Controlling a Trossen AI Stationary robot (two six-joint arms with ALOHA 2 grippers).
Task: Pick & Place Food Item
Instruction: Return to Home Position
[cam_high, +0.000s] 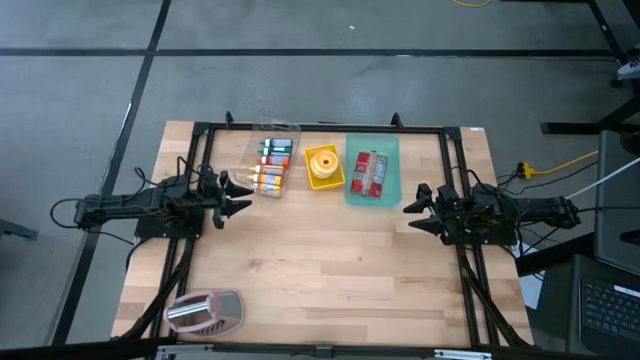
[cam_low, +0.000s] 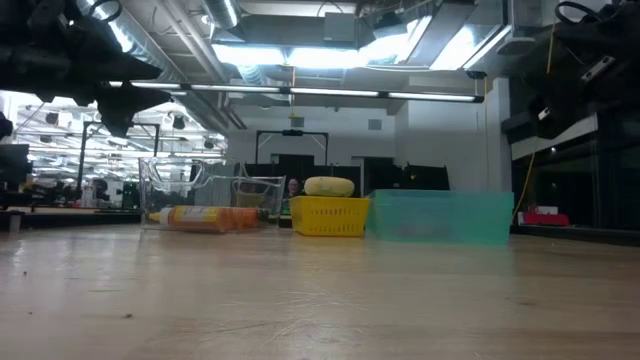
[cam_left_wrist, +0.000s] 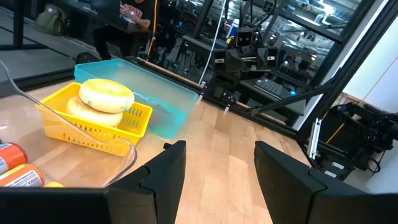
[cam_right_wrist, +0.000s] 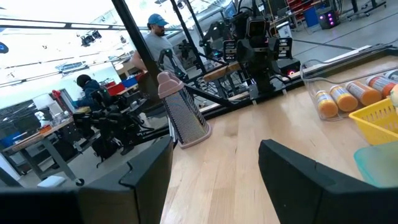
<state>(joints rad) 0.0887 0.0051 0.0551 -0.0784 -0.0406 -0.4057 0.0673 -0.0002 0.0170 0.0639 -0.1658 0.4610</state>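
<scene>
A yellow basket (cam_high: 323, 166) at the table's far middle holds pale yellow ring-shaped food items (cam_left_wrist: 106, 94), stacked one on the other. To its right a teal tray (cam_high: 389, 150) holds a red packaged item (cam_high: 369, 172). To its left a clear bin (cam_high: 270, 160) holds several bottles lying side by side. My left gripper (cam_high: 238, 195) hovers open at the table's left, pointing level toward the right. My right gripper (cam_high: 412, 210) hovers open at the table's right, pointing level toward the left. Nothing lies between either pair of fingers (cam_left_wrist: 163, 174).
A pink box grater (cam_high: 205, 312) lies at the table's near left corner and shows upright-looking in the right wrist view (cam_right_wrist: 183, 112). A black frame (cam_high: 320, 128) borders the table. Bare wood (cam_high: 330, 260) stretches between the two grippers. People and benches show in the room beyond.
</scene>
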